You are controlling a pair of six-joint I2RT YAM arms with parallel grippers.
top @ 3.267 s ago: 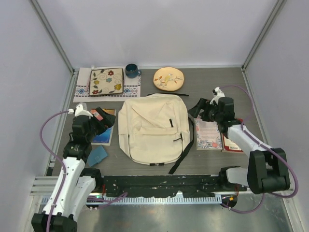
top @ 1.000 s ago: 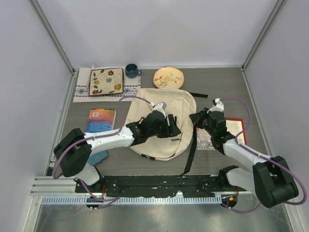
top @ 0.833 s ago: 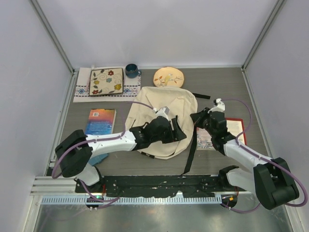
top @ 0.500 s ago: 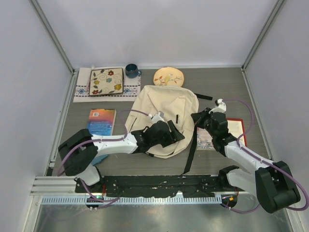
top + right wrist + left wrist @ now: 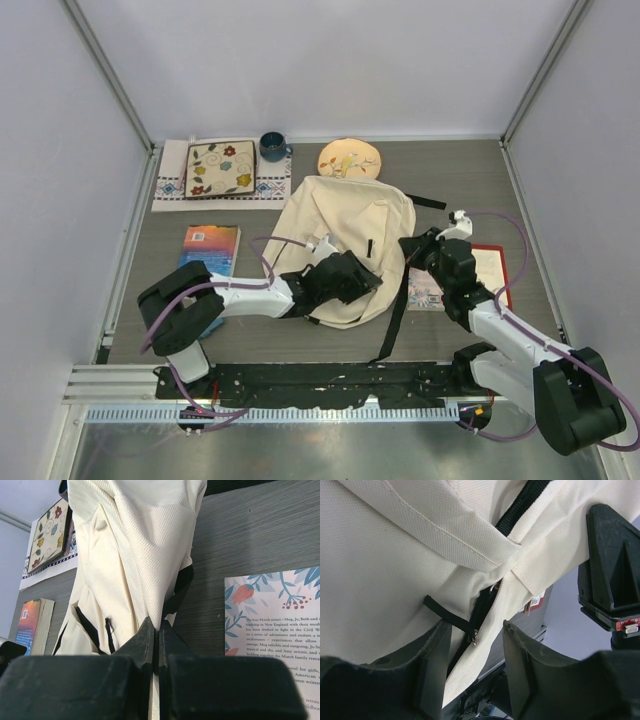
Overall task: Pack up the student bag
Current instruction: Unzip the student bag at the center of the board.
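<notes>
The student bag (image 5: 350, 225) is a cream backpack lying tilted in the middle of the table, a black strap (image 5: 395, 310) trailing toward the near edge. My left gripper (image 5: 365, 280) sits at its near right edge. In the left wrist view the left gripper (image 5: 477, 630) is open, with the bag's (image 5: 395, 555) zipper seam and a black zipper pull (image 5: 476, 639) between the fingers, not pinched. My right gripper (image 5: 408, 243) is at the bag's right side. In the right wrist view the right gripper (image 5: 156, 625) is shut on a fold of the bag's fabric (image 5: 140, 545).
A floral-covered book (image 5: 432, 285) lies on a red one (image 5: 490, 265) under the right arm. A blue book (image 5: 208, 250) lies at the left. A square flowered plate (image 5: 220, 168), a blue cup (image 5: 272, 146) and a round yellowish plate (image 5: 349, 160) stand along the back.
The bag has swung and slid toward the back right. My left gripper has reached across to its near right edge and its jaws have narrowed. The right gripper has closed on the bag.
</notes>
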